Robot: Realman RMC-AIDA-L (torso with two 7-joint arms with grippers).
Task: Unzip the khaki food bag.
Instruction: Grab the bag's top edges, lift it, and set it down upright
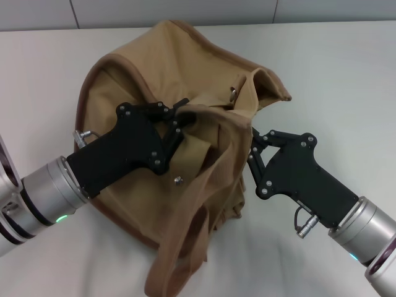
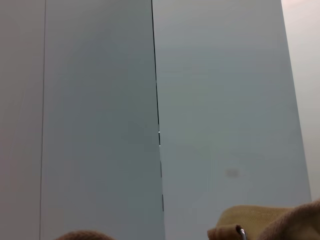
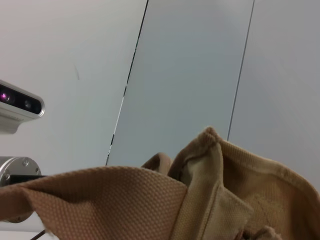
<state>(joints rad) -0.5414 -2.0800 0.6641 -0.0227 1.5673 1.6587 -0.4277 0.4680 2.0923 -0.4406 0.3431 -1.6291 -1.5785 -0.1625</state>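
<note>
The khaki food bag (image 1: 204,68) lies crumpled in the middle of the white table, one wide strap (image 1: 185,247) trailing toward the front. A metal snap (image 1: 178,180) shows on its front. The zipper is hidden among the folds. My left gripper (image 1: 181,117) comes in from the left and is shut on a fold of fabric at the bag's top middle. My right gripper (image 1: 252,147) is against the bag's right side, its tips buried in the cloth. Bag fabric also shows in the left wrist view (image 2: 260,222) and close up in the right wrist view (image 3: 225,200).
The white table (image 1: 346,74) spreads around the bag. Grey wall panels (image 2: 100,100) stand behind it. The left arm's wrist camera (image 3: 20,102) shows in the right wrist view, close to the bag.
</note>
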